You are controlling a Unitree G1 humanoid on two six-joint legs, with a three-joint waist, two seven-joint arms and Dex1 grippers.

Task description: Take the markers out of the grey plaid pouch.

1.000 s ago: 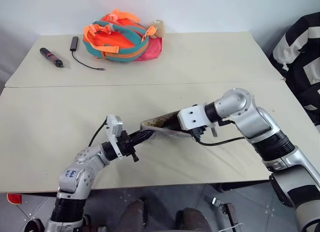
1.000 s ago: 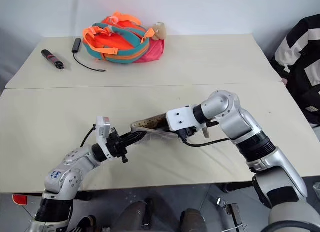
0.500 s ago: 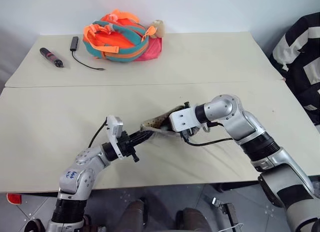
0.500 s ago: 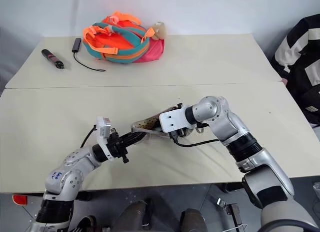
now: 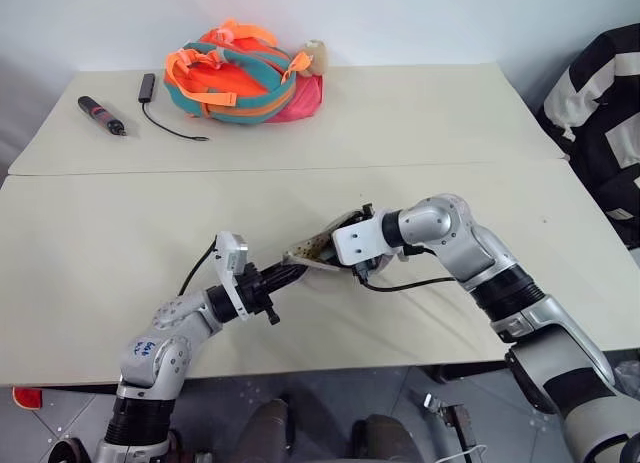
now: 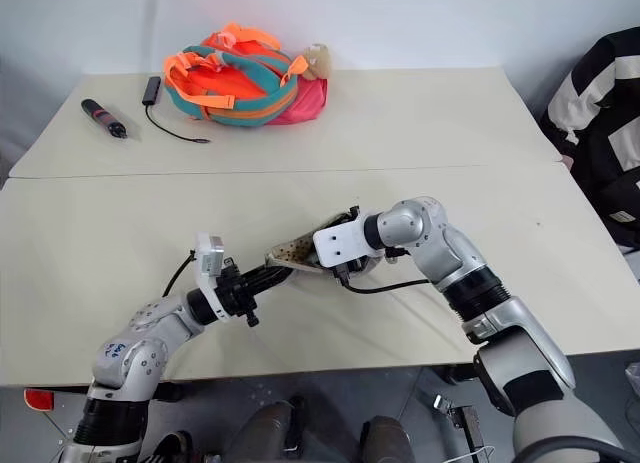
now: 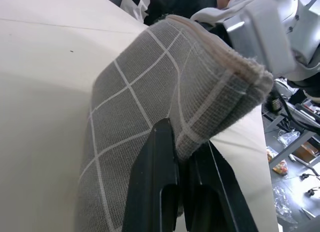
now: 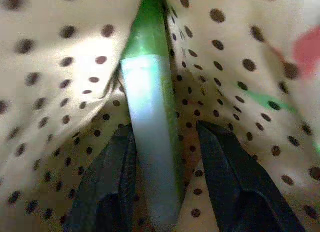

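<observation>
The left gripper (image 7: pixel 182 157) stays clamped on the grey plaid pouch (image 5: pixel 318 251) at the table's (image 5: pixel 90 253) near part, while the right gripper (image 8: pixel 165 182) has pushed inside, fingers apart astride the green marker (image 8: pixel 150 122), ready to grasp.

Silver-grey jointed arms with black ribbed cuffs, white wrist blocks, looping black cables, and black-fingered claws.

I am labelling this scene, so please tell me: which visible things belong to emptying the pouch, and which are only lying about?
Part of the job:
- grey plaid pouch
- green marker
- left gripper
- right gripper

Only lying about:
- orange and teal backpack
- black stick with reddish band
- small black device with cable
</observation>
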